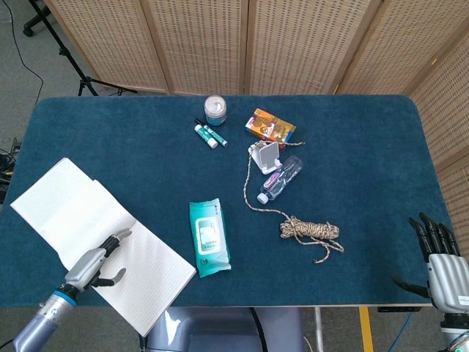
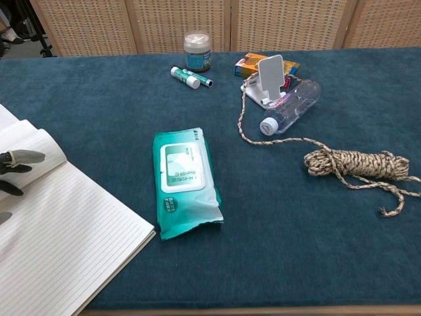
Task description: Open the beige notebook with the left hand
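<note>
The notebook (image 1: 88, 227) lies open on the table's front left corner, its lined white pages (image 2: 59, 243) facing up. My left hand (image 1: 94, 262) hovers over the near page close to the centre fold, fingers apart and holding nothing. In the chest view only its fingertips (image 2: 20, 158) show at the left edge, just above the fold. My right hand (image 1: 442, 265) rests off the front right corner of the table, fingers spread and empty.
A teal wet-wipes pack (image 1: 208, 237) lies just right of the notebook. Further right are a coiled rope (image 1: 310, 230), a small water bottle (image 1: 281, 177) and a white phone stand (image 1: 265, 155). A jar (image 1: 216, 110), two markers (image 1: 210, 134) and an orange box (image 1: 270, 125) sit toward the back.
</note>
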